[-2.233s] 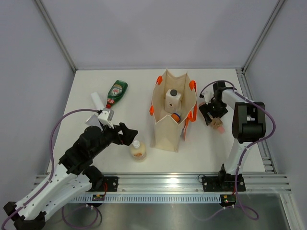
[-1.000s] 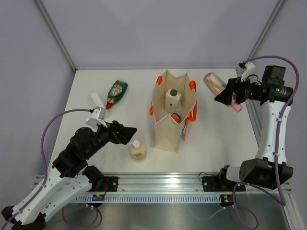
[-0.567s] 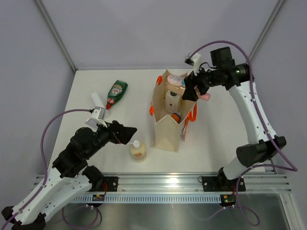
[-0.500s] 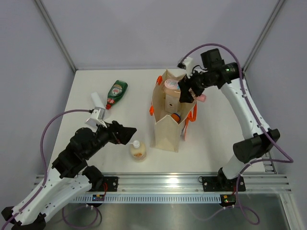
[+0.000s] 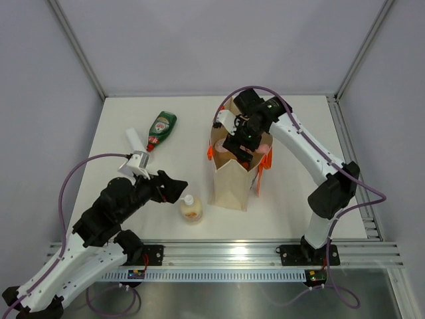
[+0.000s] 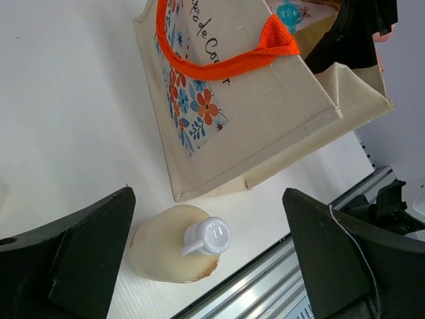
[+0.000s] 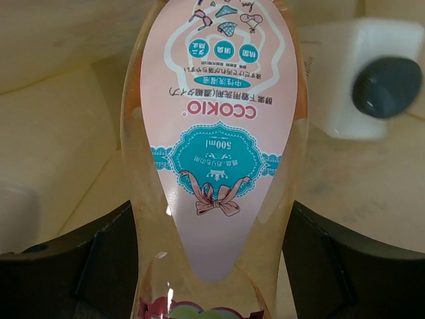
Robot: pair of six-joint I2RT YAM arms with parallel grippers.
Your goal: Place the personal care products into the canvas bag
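Pale walls close round a white table [image 5: 299, 193], and the matter turns on the right pincer [image 7: 212, 266] (the one at work). Its jaws are clamped on the pink clear bottle [image 7: 219, 133], one finger on each flank. The bottle's long axis runs straight out from the wrist, down into the mouth of the canvas bag [image 5: 229, 186]. Beige cloth shows behind the bottle on both sides, so it lies within the bag's walls, though I cannot tell whether its far end touches the bottom. Just beside it, to the right in the wrist view, sits the white black-capped bottle [image 7: 358, 86], already inside. By my reckoning the next move is simply to let go.

Farther out, the left pincer [image 6: 206, 256] hangs with its jaws wide apart, gripping nothing. It is above and to the left of the cream pump bottle [image 6: 176, 249], which stands upright just beside the bag's near corner, and that arm is plainly the nearer to it. Well apart, at the table's far left, lie the green red-capped bottle [image 5: 161, 126] and the white tube [image 5: 135, 139].
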